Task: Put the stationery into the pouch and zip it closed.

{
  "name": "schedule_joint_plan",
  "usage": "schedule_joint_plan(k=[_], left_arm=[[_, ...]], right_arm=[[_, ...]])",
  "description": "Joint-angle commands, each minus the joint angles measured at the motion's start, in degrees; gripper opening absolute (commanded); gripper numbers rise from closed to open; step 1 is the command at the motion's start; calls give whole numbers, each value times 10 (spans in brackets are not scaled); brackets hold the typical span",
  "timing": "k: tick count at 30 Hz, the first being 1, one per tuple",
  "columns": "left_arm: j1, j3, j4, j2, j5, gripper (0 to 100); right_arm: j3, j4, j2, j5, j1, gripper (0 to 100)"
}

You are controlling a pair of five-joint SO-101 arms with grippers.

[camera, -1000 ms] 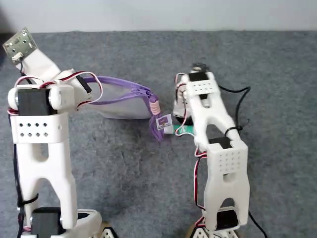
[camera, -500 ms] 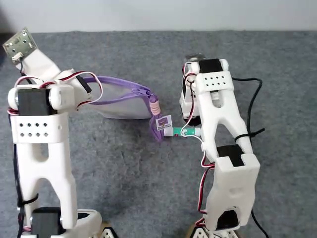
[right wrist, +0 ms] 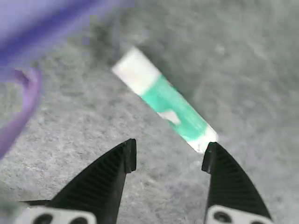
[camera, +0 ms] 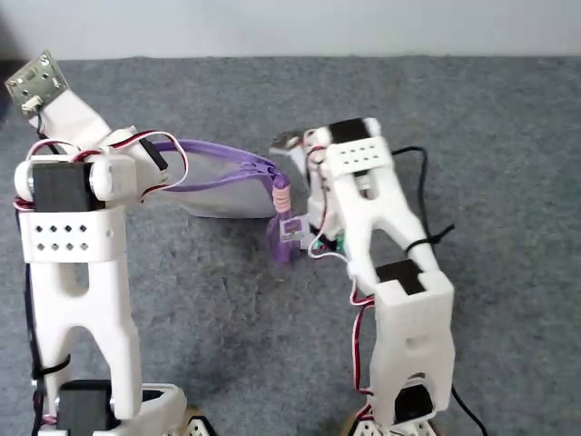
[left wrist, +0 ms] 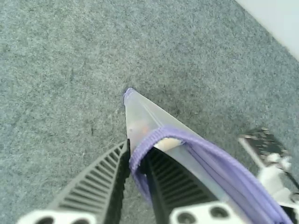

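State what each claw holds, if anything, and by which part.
Left claw grips the pouch by its purple zip edge at one end. Right claw is open, holding nothing.

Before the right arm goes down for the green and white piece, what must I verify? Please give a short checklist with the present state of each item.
1. Left gripper shut on the end of the pouch: ok.
2. Right gripper open for the grasp: ok.
3. Green and white piece lying free on the grey mat, nothing on top of it: ok.
4. Piece inside the pouch: not ok, it lies outside on the mat, near the pouch's zip end.
5. Pouch mouth open enough to take the piece: cannot tell.
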State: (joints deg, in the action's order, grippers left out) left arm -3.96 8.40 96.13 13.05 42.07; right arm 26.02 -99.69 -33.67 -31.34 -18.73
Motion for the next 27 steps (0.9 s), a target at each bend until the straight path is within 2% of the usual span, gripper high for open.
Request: schedule_joint_plan(k=[1, 5, 10, 16, 18, 23, 27], left_arm=[[4, -27, -2, -9, 6, 13], [4, -33, -2, -9, 6, 13], [4, -33, -2, -8, 6, 13], [3, -33, -2, -8, 6, 13], [4, -33, -2, -8, 6, 13], [4, -33, -2, -8, 6, 13], [4, -33, -2, -8, 6, 13]], right_arm=[[9, 25, 0, -13, -22, 246], [9, 64, -34, -48, -33, 246], [9, 98, -90, -55, -31, 235], [10, 167, -109, -56, 2, 0], [10, 170, -100, -56, 16, 38], [10, 159, -35, -49, 44, 9], [10, 117, 58, 7, 58, 8]])
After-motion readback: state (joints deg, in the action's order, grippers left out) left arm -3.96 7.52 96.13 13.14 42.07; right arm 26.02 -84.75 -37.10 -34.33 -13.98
